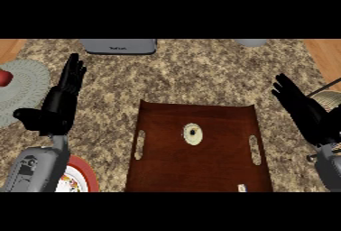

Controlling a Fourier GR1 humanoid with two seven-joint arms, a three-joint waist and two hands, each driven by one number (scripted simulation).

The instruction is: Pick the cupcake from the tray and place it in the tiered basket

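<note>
The cupcake sits upright near the middle of the dark wooden tray, untouched, with both the left hand and the right hand open, fingers straight, well apart from it on either side. To do this well, the right hand should probably come over the cupcake from above and close around its sides, then carry it to the tiered basket at the right edge. Farther out, the speckled granite tabletop carries a grey toaster.

Grey flat appliance clipped by the top edge, red-rimmed round plate half under the left forearm, wire tiered basket barely peeking in at right.
</note>
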